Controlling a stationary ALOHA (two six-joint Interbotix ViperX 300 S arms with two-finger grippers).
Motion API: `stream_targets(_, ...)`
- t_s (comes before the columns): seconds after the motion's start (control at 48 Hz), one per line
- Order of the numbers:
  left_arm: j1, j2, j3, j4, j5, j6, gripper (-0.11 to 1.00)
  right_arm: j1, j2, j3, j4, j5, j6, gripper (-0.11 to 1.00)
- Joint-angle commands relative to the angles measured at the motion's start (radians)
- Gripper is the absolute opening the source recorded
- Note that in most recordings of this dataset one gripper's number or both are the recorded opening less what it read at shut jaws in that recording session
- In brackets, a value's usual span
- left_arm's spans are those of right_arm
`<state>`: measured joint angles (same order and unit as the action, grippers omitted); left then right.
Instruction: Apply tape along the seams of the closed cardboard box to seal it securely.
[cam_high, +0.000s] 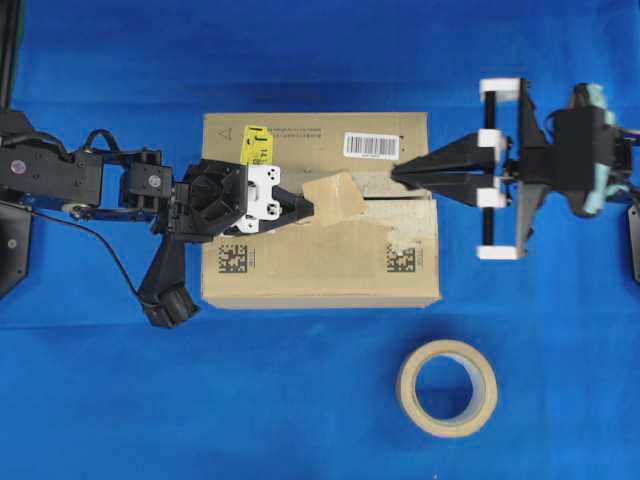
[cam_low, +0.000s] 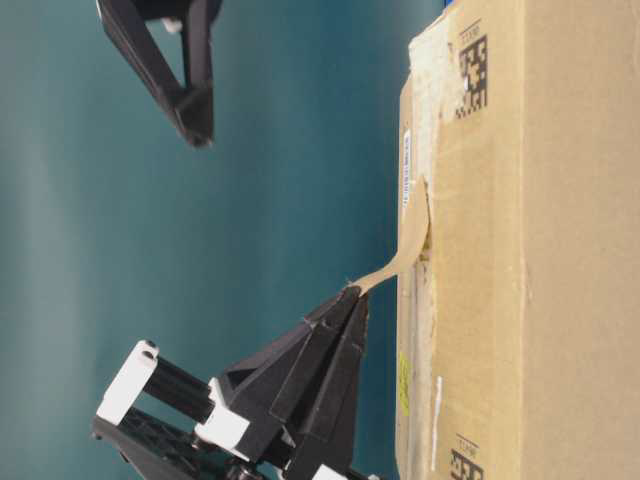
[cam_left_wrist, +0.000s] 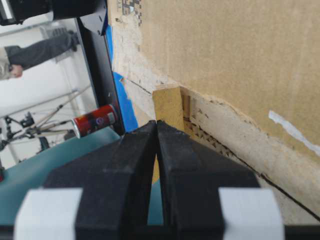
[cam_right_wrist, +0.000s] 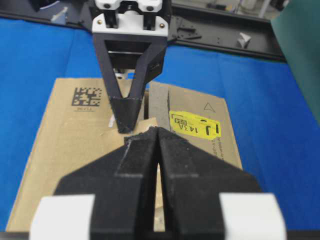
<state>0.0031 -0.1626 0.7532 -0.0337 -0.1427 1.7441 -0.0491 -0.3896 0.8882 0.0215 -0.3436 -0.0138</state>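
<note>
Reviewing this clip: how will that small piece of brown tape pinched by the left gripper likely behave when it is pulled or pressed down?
Probably floppy: in the table-level view the tape curves limply from the cardboard box to the shut left gripper. Likely light, since it hangs unsupported. It may crease; from overhead it already lies skewed.

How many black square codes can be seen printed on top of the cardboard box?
2. One black square code sits near the front-left corner of the cardboard box, by the left gripper; the other near the front right. The arms could hide more.
</note>
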Motion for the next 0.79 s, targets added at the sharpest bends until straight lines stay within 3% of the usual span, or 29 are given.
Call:
stream_targets(0.0, 0.000, -0.026, -0.008, 0.002, 0.003, -0.003, 0.01, -0.014, 0.037, -0.057, 0.012, -0.012, 0.006, 0.00)
stream_targets(0.187, 0.002, -0.026, -0.008, 0.002, 0.018, -0.002, 0.01, -0.020, 0.098, -0.109, 0.012, 0.005, 0.014, 0.05)
stream_targets(0.333, 0.000, -0.025, -0.009, 0.000, 0.034, 0.003, 0.01, -0.020, 0.121, -0.121, 0.008, 0.018, 0.011, 0.48)
stream_targets(0.375, 0.000, -0.025, -0.011, 0.002, 0.037, 0.005, 0.01, -0.020, 0.124, -0.120, 0.008, 0.018, 0.009, 0.56)
stream_targets(0.541, 0.002, -0.023, -0.012, 0.002, 0.037, 0.011, 0.01, -0.020, 0.140, -0.112, 0.008, 0.014, 0.011, 0.43)
stream_targets(0.771, 0.012, -0.021, -0.012, 0.002, 0.038, 0.011, 0.01, -0.020, 0.212, -0.121, 0.008, 0.011, 0.012, 0.43)
